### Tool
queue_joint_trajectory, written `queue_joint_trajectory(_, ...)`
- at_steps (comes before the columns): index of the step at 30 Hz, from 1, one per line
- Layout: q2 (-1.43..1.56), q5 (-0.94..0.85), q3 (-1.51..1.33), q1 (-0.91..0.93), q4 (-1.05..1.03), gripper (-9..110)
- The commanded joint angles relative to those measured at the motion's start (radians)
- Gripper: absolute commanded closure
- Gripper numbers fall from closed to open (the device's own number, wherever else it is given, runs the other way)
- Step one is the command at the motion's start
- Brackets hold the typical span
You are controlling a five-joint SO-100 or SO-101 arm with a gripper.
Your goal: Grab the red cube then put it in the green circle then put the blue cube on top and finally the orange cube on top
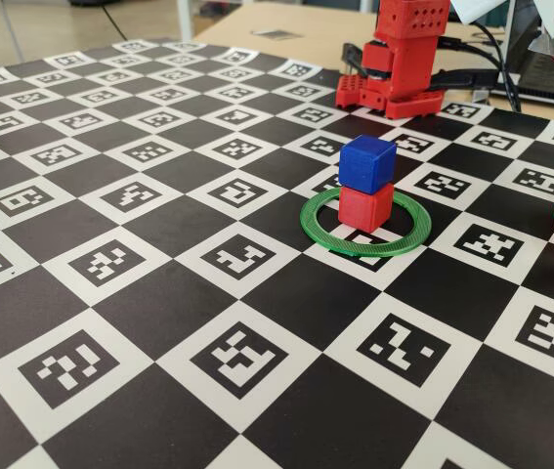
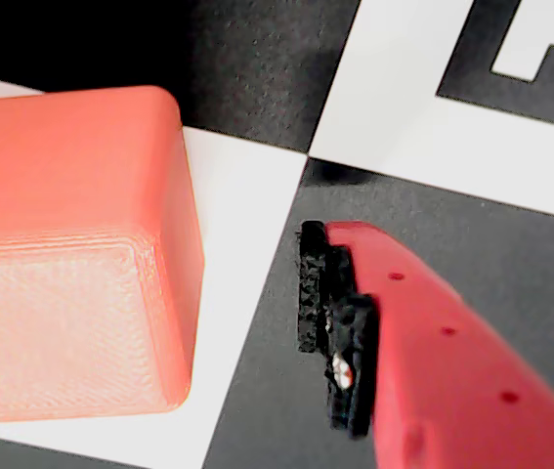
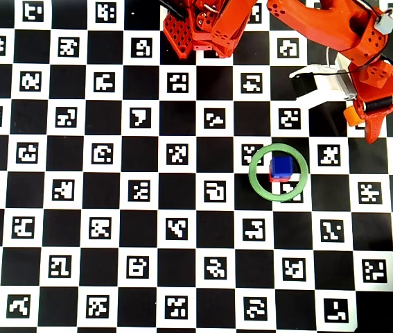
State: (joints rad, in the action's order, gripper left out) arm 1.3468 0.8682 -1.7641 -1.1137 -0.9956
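Two cubes stacked: blue cube [image 1: 366, 162] on red cube [image 1: 364, 207] inside green circle [image 1: 366, 225] | orange cube [image 3: 352, 114] near board's right edge, beside gripper [image 3: 362, 118] | jaws apart, cube unclamped | board [image 3: 113, 208] leftward open

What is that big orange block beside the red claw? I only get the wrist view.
Observer: It is the orange cube. The overhead view shows it standing on a checkered board, beside the gripper, near the board's right edge.
Operator: Are there other cubes?
Observer: Yes. In the fixed view a blue cube sits on top of a red cube.
Operator: Where is that stack?
Observer: Inside a green ring, to the lower left of the orange cube in the overhead view.
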Motion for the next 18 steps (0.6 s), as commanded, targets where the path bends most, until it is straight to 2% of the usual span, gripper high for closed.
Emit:
queue_joint_trajectory(1, 0.025, -0.008, 0.038, 0.008, 0.011, 59)
queue_joint_trajectory(18, 0.002, -0.025, 0.097, 0.017, -0.003, 59)
